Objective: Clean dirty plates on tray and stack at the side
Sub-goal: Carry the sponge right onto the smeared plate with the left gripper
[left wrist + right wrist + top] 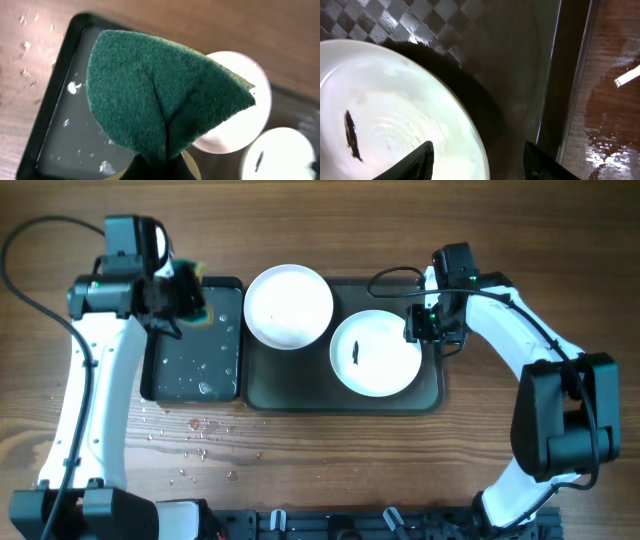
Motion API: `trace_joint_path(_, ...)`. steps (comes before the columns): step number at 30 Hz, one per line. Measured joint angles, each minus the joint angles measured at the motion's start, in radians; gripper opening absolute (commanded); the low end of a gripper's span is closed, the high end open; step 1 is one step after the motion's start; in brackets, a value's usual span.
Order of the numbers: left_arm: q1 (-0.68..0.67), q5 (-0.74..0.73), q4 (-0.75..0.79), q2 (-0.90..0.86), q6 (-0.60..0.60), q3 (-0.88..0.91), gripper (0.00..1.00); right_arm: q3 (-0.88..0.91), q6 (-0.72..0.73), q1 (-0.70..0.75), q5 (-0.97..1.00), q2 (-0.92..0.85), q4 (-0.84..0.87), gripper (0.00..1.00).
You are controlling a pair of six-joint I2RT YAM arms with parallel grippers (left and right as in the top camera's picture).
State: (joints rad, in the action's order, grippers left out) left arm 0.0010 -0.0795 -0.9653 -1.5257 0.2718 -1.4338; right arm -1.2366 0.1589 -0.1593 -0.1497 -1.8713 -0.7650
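Two white plates lie on the dark tray [300, 395]. The right plate [380, 365] has a dark smear [351, 135] near its middle. The left plate [288, 306] shows no smear and overhangs the tray's far rim. My right gripper [425, 325] is open and straddles the right plate's [395, 115] edge, one finger [415, 162] over the plate and the other over the tray floor [510, 60]. My left gripper [185, 298] is shut on a folded green sponge [160, 95], held above the far end of the small black tray [190, 360].
The small black tray [65, 125] is wet, with droplets in it. Water drops [190, 445] are scattered on the wooden table in front of it. Wet patches mark the wood right of the large tray [610, 100].
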Motion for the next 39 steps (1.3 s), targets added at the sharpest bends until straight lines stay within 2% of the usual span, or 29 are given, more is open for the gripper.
trace_joint_path(6,-0.130,-0.014,0.010,-0.011,0.052,-0.010,0.04,0.000,0.000,0.000,0.000,0.000,-0.057,0.57)
trace_joint_path(10,-0.254,-0.021,0.071,-0.049,0.109,-0.010,0.04,0.009,0.004,0.000,0.000,0.000,-0.060,0.56)
trace_joint_path(15,-0.375,-0.027,0.143,-0.115,0.183,-0.010,0.04,0.027,0.018,0.000,0.000,0.000,-0.066,0.48)
trace_joint_path(26,-0.460,-0.027,0.188,-0.225,0.296,-0.010,0.04,0.030,0.020,0.011,0.000,0.000,-0.093,0.46)
trace_joint_path(27,-0.465,-0.027,0.192,-0.231,0.300,-0.010,0.04,0.030,0.020,0.019,0.000,0.002,-0.096,0.48)
trace_joint_path(28,-0.471,-0.027,0.199,-0.238,0.307,-0.010,0.04,0.030,0.020,0.028,0.000,0.005,-0.100,0.65)
trace_joint_path(29,-0.476,-0.027,0.204,-0.244,0.311,-0.010,0.04,0.030,0.020,0.037,0.000,0.010,-0.106,0.99)
trace_joint_path(32,-0.492,-0.027,0.224,-0.259,0.318,-0.010,0.04,0.030,0.023,0.071,-0.026,0.035,-0.113,1.00)
trace_joint_path(34,-0.504,-0.027,0.245,-0.272,0.319,-0.010,0.04,0.030,0.021,0.092,-0.061,0.050,-0.113,0.59)
trace_joint_path(37,-0.526,-0.027,0.269,-0.296,0.325,-0.010,0.04,0.030,0.011,0.102,-0.098,0.054,-0.114,0.11)
trace_joint_path(39,-0.541,-0.027,0.275,-0.308,0.328,-0.010,0.04,0.031,0.011,0.102,-0.116,0.054,-0.114,0.10)
